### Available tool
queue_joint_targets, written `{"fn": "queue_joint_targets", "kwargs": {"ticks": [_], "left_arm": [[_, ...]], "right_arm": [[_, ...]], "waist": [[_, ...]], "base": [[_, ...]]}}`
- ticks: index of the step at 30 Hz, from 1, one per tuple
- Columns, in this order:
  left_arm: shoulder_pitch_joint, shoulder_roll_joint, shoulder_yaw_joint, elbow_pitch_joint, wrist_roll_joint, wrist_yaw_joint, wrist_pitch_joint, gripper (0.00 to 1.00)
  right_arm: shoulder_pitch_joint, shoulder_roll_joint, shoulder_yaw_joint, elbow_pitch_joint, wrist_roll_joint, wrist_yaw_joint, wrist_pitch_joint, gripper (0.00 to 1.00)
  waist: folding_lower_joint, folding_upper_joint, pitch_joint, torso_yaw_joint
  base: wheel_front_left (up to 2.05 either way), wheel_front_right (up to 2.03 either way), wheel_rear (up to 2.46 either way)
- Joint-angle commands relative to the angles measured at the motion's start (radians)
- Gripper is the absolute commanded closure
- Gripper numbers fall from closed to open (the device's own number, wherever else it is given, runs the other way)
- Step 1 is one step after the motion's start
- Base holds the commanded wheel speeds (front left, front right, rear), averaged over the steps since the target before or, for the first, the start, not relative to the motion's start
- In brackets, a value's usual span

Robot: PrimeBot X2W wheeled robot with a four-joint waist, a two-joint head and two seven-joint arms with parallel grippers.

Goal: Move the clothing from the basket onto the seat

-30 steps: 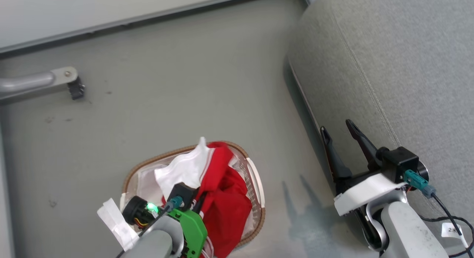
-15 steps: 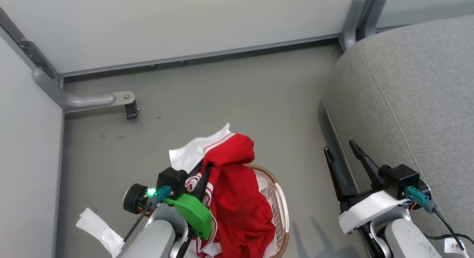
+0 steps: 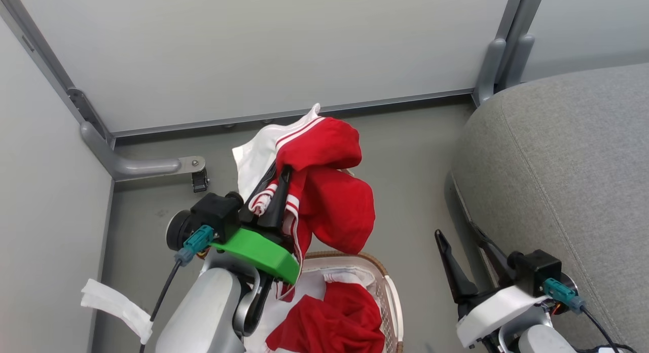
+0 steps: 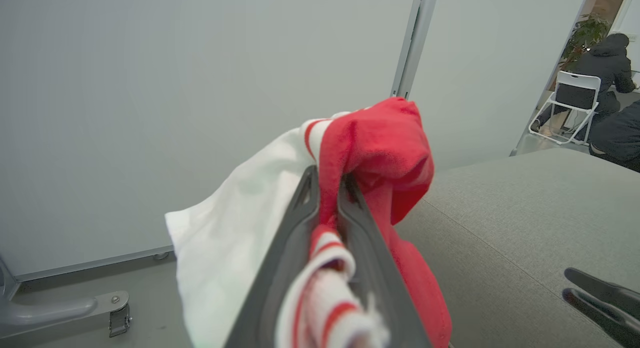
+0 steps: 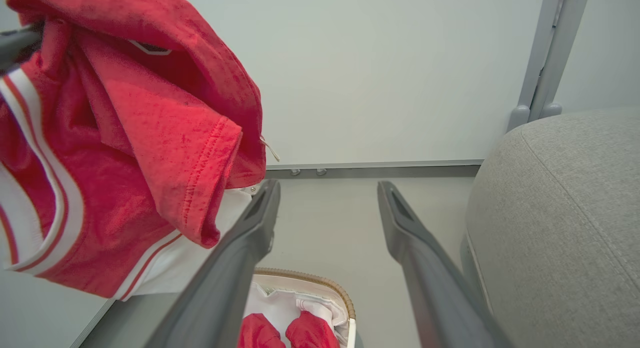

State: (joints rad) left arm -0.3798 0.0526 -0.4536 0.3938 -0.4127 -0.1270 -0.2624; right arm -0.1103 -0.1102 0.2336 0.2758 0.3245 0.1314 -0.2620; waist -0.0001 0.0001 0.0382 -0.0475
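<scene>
Pinching a bunch of the clothing point(image 3: 329, 201) between its two fingers, the left gripper point(image 3: 279, 174) is held up above the basket point(image 3: 390, 287). In the left wrist view the fingers are seen drawn close together on a striped red-and-white fold. Red cloth is draped over the tips and white fabric hangs to one side. The held garment is seen in front of the pale wall panel point(image 3: 279, 48), with a red sleeve drooping towards the basket. More red fabric point(image 3: 339, 317) is seen lying inside the basket, which is set on the grey floor point(image 3: 416, 155). The right gripper point(image 3: 459, 236) is seen spread, with nothing between its fingers, low beside the edge of the seat point(image 3: 557, 165). In the right wrist view the basket is seen beneath the gap between those fingers. The seat is found to the robot's right of the basket, apart from it across a strip of floor.
</scene>
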Motion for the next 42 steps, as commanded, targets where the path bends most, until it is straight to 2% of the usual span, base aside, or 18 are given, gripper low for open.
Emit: {"fn": "queue_joint_targets", "kwargs": {"ticks": [1,5,13,21,26,27,28,31,32,33,34,38,42], "left_arm": [[-0.001,0.000,0.001,-0.015,0.000,-0.004,-0.004,1.00],[-0.015,-0.001,-0.023,-0.055,-0.029,-0.005,-0.004,1.00],[-0.017,-0.001,-0.083,-0.097,-0.072,-0.005,-0.004,1.00],[-0.012,-0.001,-0.161,-0.123,-0.104,-0.002,-0.004,1.00],[-0.021,-0.001,-0.215,-0.142,-0.127,-0.001,-0.004,1.00],[-0.022,-0.001,-0.224,-0.145,-0.131,-0.001,-0.004,1.00],[-0.021,-0.001,-0.231,-0.145,-0.133,0.000,-0.004,1.00],[-0.015,-0.001,-0.244,-0.138,-0.131,0.007,-0.004,1.00],[-0.015,-0.001,-0.244,-0.134,-0.127,0.010,-0.004,0.93],[-0.017,-0.001,-0.242,-0.128,-0.122,0.011,-0.004,0.40],[-0.022,-0.001,-0.239,-0.124,-0.116,0.012,-0.002,0.00],[-0.026,-0.001,-0.206,-0.109,-0.092,0.018,-0.002,0.00],[-0.010,-0.001,-0.170,-0.090,-0.049,0.014,-0.002,0.00]], "right_arm": [[0.010,-0.002,0.016,-0.005,0.003,-0.001,-0.004,0.00],[-0.002,0.002,0.081,-0.029,0.017,-0.001,-0.004,0.00],[-0.114,-0.013,0.284,-0.071,0.017,-0.001,-0.004,0.00],[-0.241,0.020,0.311,0.008,-0.049,-0.001,-0.003,0.00],[-0.295,0.039,0.337,0.087,-0.050,-0.001,-0.003,0.00],[-0.305,0.043,0.350,0.103,-0.037,-0.001,-0.003,0.53],[-0.310,0.044,0.356,0.116,-0.025,-0.001,-0.003,1.00],[-0.323,0.047,0.357,0.125,0.004,-0.001,-0.003,1.00],[-0.318,0.047,0.352,0.122,0.010,-0.001,-0.003,1.00],[-0.313,0.048,0.348,0.116,0.015,-0.001,-0.003,1.00],[-0.309,0.047,0.341,0.109,0.018,-0.001,-0.003,1.00],[-0.272,0.037,0.310,0.087,0.034,-0.001,-0.003,1.00],[-0.229,0.022,0.260,0.063,0.038,-0.001,-0.003,1.00]], "waist": [[0.0001,-0.0001,-0.009,0.002],[0.0001,-0.0001,-0.013,0.008],[0.0001,-0.0001,-0.010,0.036],[0.0001,-0.0001,0.007,0.071],[0.0001,-0.0001,0.022,0.093],[0.0001,-0.0001,0.023,0.097],[0.0001,-0.0001,0.023,0.100],[0.0001,-0.0001,0.027,0.105],[0.0001,-0.0001,0.030,0.103],[0.0001,-0.0001,0.038,0.098],[0.0001,-0.0001,0.043,0.094],[0.0001,-0.0001,0.059,0.053],[0.0001,-0.0001,0.066,-0.019]], "base": [[0.00,0.00,0.00],[0.00,0.00,0.00],[0.00,0.00,0.00],[0.00,0.00,0.00],[0.00,0.00,0.00],[0.00,0.00,0.00],[0.00,0.00,0.00],[0.00,0.00,0.00],[0.00,0.00,0.00],[0.00,0.00,0.00],[0.00,0.00,0.00],[0.00,0.00,0.00],[0.00,0.00,0.00]]}}
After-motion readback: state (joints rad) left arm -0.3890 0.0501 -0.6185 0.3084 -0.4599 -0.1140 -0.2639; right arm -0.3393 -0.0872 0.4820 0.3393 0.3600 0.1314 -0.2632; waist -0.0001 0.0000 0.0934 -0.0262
